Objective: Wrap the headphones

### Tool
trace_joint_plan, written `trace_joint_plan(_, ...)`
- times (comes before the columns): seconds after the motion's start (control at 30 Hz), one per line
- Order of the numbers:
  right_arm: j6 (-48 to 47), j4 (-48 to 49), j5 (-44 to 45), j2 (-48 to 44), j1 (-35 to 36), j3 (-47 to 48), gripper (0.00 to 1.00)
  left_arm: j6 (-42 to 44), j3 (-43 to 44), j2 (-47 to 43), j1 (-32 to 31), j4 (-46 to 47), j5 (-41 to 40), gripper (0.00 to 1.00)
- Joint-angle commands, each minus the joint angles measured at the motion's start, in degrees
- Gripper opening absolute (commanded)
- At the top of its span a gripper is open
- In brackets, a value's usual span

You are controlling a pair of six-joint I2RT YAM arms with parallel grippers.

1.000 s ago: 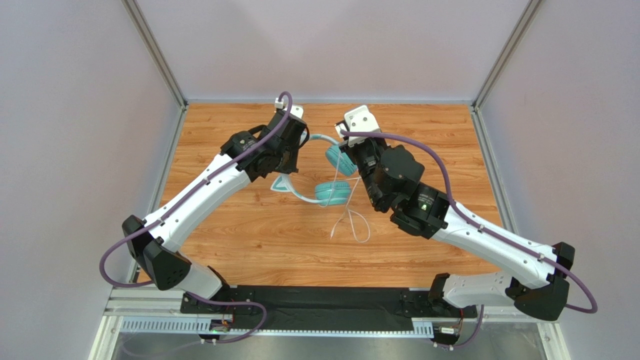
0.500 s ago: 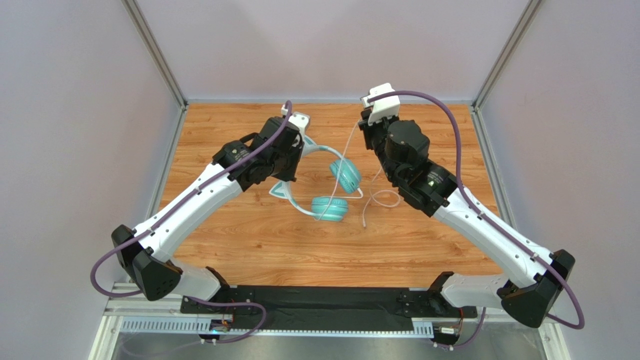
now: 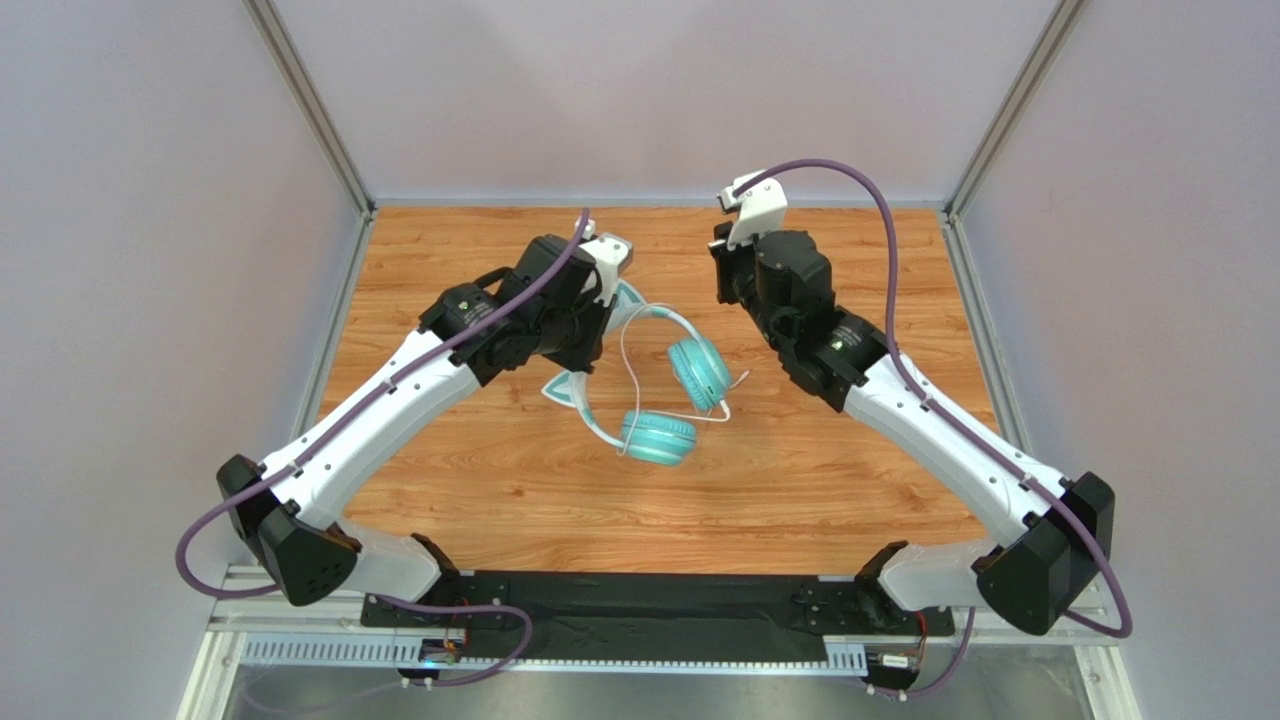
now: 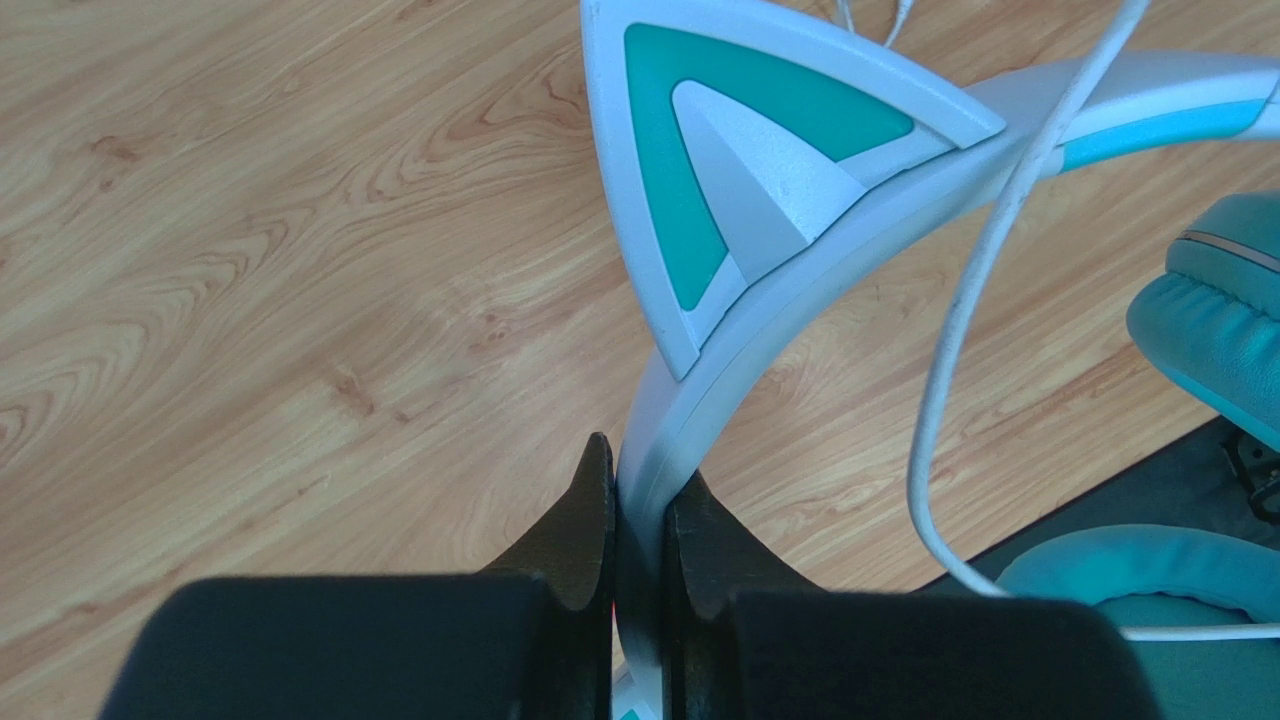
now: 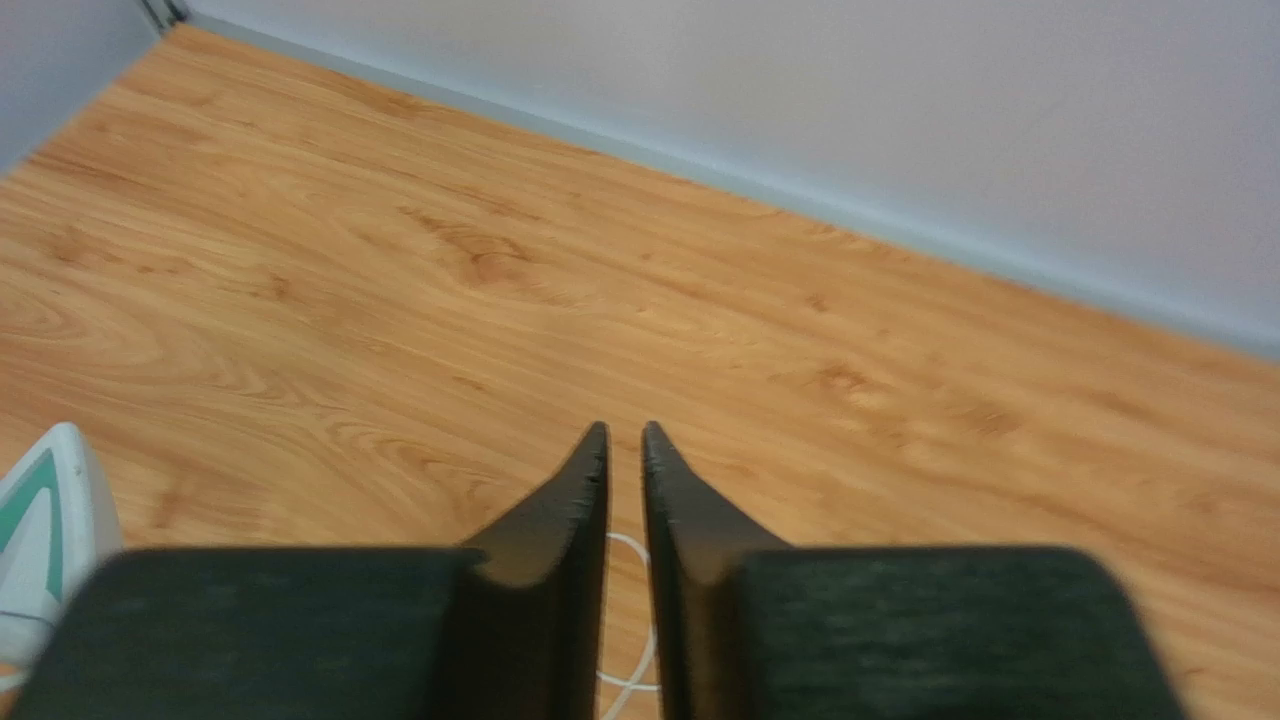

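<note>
The teal headphones [image 3: 661,435] hang just above the wooden table [image 3: 842,465], with both ear cups at the middle. My left gripper [image 3: 601,296] is shut on the pale headband [image 4: 781,285] just below a pointed cat ear [image 4: 721,165]. The thin white cable [image 3: 625,360] runs across the headband arc, and in the left wrist view the cable [image 4: 977,285] passes beside the ear cups [image 4: 1217,330]. My right gripper [image 3: 724,258] is raised at the back, right of the headband. Its jaws [image 5: 625,435] are nearly shut, with the cable [image 5: 649,648] showing in the slit between them.
Grey walls with metal rails enclose the table on three sides. The back wall's base [image 5: 902,240] is close ahead of the right gripper. A cat ear [image 5: 45,525] shows at the lower left of the right wrist view. Thick purple cables [image 3: 887,285] arch over both arms.
The right arm has moved back and down, drawing the cable with it. The loose loops beside the ear cups are gone from the table. The headphones have shifted slightly.
</note>
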Motion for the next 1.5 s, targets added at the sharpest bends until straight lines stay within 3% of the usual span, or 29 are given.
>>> trace_joint_plan(0.0, 7.33, 2.07, -8.53, -1.78, -3.16, -2.74, 0.27, 0.89, 4.26, -3.37, -0.15, 0.6, 1.35, 0.0)
trace_joint_plan(0.03, 9.0, 3.72, -15.26, -2.74, -5.43, -3.97, 0.41, 1.32, 4.87, -3.37, -0.24, -0.71, 0.3, 0.0)
trace_joint_plan(0.07, 10.23, 4.61, -18.98, -3.19, -6.67, -6.59, 0.69, 1.42, 6.01, -3.37, -0.15, -1.51, -0.14, 0.0)
trace_joint_plan(0.1, 11.11, 5.32, -23.2, -3.28, -7.81, -7.66, 0.77, 1.59, 6.72, -3.28, -0.24, -2.13, -0.93, 0.0)
trace_joint_plan(0.17, 12.18, 6.11, -30.69, -3.02, -10.28, -10.73, 0.84, 1.94, 8.38, -3.2, -0.24, -3.71, -1.11, 0.0)
trace_joint_plan(0.3, 12.35, 13.04, -40.18, -2.84, -11.16, -19.42, 0.85, 1.94, 10.5, -3.11, -0.24, -5.21, -1.38, 0.0)
trace_joint_plan(0.43, 13.49, 29.44, -45.98, -4.25, -11.16, -31.03, 0.86, 2.12, 11.47, -3.2, -0.24, -5.91, -1.55, 0.0)
trace_joint_plan(0.53, 13.15, 31.87, -50.04, -3.37, -10.03, -34.39, 0.87, 1.94, 11.65, -3.02, -0.24, -6.09, -1.55, 0.0)
trace_joint_plan(0.73, 11.73, 33.53, -45.57, 0.4, -5.45, -33.95, 0.89, 1.42, 12.61, -2.58, -0.24, -6.53, -1.03, 0.0)
trace_joint_plan(0.93, 15.95, 39.94, -36.79, 7.43, -3.43, -32.37, 0.79, 0.8, 14.98, -2.58, -0.24, -7.76, -0.33, 0.0)
trace_joint_plan(0.97, 17.0, 40.91, -35.64, 8.4, -3.43, -31.85, 0.61, 0.71, 15.33, -2.58, -0.24, -7.85, -0.24, 0.0)
trace_joint_plan(1.03, 19.98, 42.75, -34.58, 11.12, -3.43, -30.97, 0.39, 0.8, 16.65, -2.67, -0.24, -8.9, 0.12, 0.0)
trace_joint_plan(1.07, 20.87, 43.29, -34.58, 11.92, -3.43, -29.83, 0.23, 1.06, 17.09, -2.84, -0.24, -9.34, 0.03, 0.0)
trace_joint_plan(1.13, 21.75, 42.69, -34.49, 13.94, -3.34, -28.16, 0.04, 1.41, 17.71, -3.02, -0.24, -10.57, -0.5, 0.0)
trace_joint_plan(1.17, 22.37, 41.72, -33.36, 14.47, -3.25, -27.11, 0.0, 1.59, 17.89, -2.93, -0.24, -11.01, -0.76, 0.0)
trace_joint_plan(1.47, 14.83, 32.49, -11.65, 8.77, -3.69, -20.43, 0.0, 1.68, 13.58, -5.83, -0.24, -13.21, -0.32, 0.0)
